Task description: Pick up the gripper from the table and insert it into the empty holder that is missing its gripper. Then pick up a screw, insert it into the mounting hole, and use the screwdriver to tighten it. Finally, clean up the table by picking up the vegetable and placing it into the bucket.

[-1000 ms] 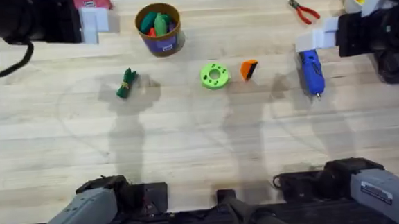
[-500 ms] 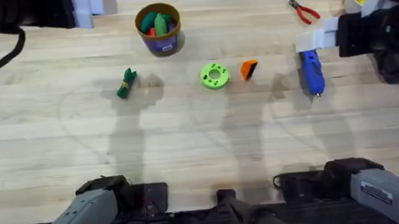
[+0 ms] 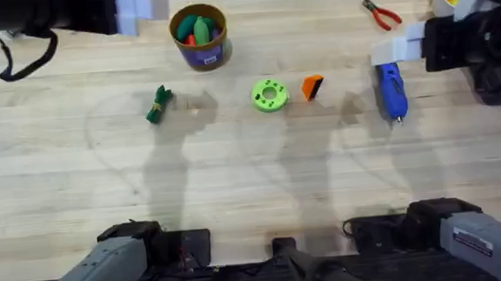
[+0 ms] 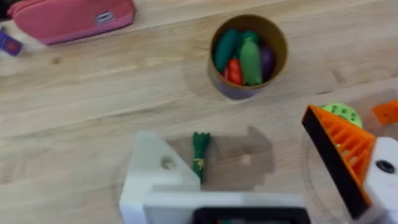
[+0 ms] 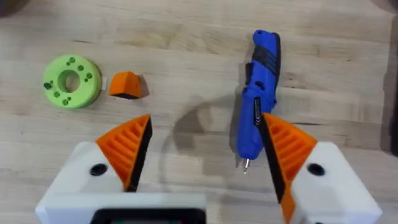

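A: Wooden worktop [image 3: 253,184] layout?

B: Gripper [image 3: 313,87] lies centre-far, just right of a green disc [image 3: 270,96]; screwdriver [image 3: 391,89] farther right; vegetable [image 3: 158,104] left; bucket [image 3: 199,35] beyond it.

A: Pincer states?

B: Right pincer [image 5: 205,155] wide open, empty. Left pincer [image 4: 261,168] spread, empty; its holder [image 4: 155,171] is bare.

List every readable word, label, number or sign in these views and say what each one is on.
None can be read.
Bucket: white label, print too small to read.
Pink pouch: small tag, too blurred to read.
Screwdriver: pale marking along the body, illegible.
Right arm link: white sticker, illegible.
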Action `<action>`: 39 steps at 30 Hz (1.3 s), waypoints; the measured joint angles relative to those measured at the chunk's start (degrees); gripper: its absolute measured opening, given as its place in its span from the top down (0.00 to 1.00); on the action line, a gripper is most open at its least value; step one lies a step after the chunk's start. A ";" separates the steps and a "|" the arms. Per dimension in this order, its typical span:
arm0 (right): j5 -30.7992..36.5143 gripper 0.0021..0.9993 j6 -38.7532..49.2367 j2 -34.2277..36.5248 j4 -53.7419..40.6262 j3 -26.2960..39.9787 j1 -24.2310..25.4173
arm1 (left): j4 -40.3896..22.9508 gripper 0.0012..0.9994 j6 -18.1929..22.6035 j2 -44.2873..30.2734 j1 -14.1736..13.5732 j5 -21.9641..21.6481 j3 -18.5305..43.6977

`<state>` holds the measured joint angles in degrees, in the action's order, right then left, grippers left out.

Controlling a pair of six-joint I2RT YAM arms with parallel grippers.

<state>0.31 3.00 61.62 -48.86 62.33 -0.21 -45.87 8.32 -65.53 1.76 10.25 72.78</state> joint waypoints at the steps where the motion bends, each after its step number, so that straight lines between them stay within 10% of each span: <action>1: 0.00 0.01 0.00 -0.02 0.00 0.00 0.00 | 0.38 0.01 0.02 0.49 -0.59 0.36 -0.24; 25: 0.00 0.01 0.00 0.00 -0.02 0.00 0.00 | 51.52 0.01 -0.03 43.31 -3.50 21.95 -57.38; 39: 0.00 0.01 0.00 0.00 -0.02 0.00 0.00 | 72.73 0.01 0.03 57.97 -3.50 33.01 -72.33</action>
<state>0.32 3.01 61.63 -48.88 62.33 -0.21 26.86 8.35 -7.55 -1.74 43.26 0.45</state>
